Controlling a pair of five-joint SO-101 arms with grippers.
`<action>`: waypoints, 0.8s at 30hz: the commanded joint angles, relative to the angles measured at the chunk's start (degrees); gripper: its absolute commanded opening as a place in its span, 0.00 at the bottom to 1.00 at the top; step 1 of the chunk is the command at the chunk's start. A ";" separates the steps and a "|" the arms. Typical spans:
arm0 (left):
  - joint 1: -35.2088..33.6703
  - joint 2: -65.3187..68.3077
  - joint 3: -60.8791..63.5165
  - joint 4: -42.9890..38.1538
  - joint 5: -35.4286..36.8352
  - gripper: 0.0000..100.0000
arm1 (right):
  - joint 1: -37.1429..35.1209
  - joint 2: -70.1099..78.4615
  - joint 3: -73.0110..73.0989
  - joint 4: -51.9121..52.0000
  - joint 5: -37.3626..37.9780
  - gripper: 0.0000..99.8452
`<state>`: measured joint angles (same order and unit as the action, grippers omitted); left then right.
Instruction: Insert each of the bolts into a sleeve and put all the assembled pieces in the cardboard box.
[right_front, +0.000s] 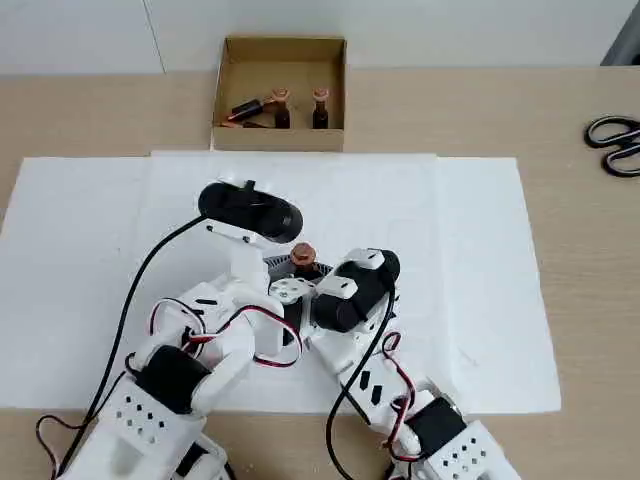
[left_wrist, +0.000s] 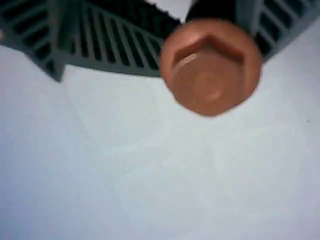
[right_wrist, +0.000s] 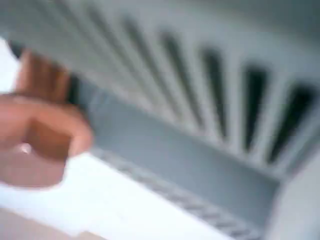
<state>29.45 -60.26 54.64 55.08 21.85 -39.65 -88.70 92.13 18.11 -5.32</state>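
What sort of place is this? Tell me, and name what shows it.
Probably a tabletop robotics workstation, perhaps in a lab: two robot arms sit at a wooden table, a white sheet marks the work area, and a cardboard box and scissors lie nearby.

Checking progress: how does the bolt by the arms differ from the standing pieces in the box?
The bolt sits between the arms; the standing pieces are in the box. The pieces show dark sleeves; of the bolt, mostly the head shows. All have copper heads.
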 joint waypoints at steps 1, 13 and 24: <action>0.26 -1.05 -4.62 3.69 0.00 0.24 | -0.04 -1.10 -0.62 -1.27 0.70 0.00; -6.07 -1.05 -13.49 16.18 -17.05 0.24 | -0.04 -0.92 -0.62 -1.27 0.70 0.00; -22.33 -1.05 -17.89 24.97 -21.19 0.24 | 0.04 -0.66 -0.53 -0.92 0.79 0.00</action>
<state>11.52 -60.44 38.99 79.43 1.01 -39.56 -88.70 92.31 18.11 -5.23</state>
